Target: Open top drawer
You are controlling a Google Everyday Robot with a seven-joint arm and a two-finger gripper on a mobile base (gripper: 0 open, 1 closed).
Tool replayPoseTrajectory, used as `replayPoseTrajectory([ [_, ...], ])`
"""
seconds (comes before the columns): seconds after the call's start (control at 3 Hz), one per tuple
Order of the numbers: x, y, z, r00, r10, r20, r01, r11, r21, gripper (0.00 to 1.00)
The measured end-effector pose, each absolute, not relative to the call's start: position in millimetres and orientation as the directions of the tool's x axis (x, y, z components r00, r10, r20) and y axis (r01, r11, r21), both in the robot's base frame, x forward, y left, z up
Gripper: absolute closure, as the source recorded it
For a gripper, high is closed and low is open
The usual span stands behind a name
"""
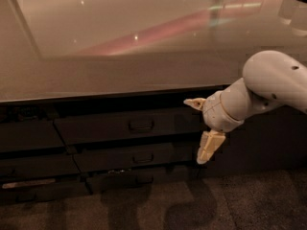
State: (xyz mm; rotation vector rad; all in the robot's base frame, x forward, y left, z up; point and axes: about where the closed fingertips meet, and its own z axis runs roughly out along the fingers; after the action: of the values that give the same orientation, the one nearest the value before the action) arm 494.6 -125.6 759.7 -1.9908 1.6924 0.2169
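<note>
white arm (273,80) — cream tool (194,131) at right

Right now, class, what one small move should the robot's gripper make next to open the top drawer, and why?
Probably a short shift left in view toward the small dark loop handle at the centre of the wide dark top drawer front. The cream two-finger gripper hangs open at that drawer's right end, holding nothing, and the drawer looks shut, so its fingers must straddle the handle.
</note>
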Motion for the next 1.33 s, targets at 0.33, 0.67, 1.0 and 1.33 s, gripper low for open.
replayPoseTrajectory([
  [0.33, 507.7, -131.7, 732.2, 0.169, -0.876, -0.451, -0.972, -0.072, -0.225, 0.0],
  [0.67, 515.4, -134.9, 713.0, 0.141, -0.878, -0.458, -0.98, -0.06, -0.187, 0.0],
  [1.0, 521.9, -137.6, 696.3, 0.117, -0.879, -0.463, -0.987, -0.05, -0.154, 0.0],
  [1.33, 522.3, -137.8, 695.3, 0.115, -0.879, -0.463, -0.987, -0.049, -0.152, 0.0],
])
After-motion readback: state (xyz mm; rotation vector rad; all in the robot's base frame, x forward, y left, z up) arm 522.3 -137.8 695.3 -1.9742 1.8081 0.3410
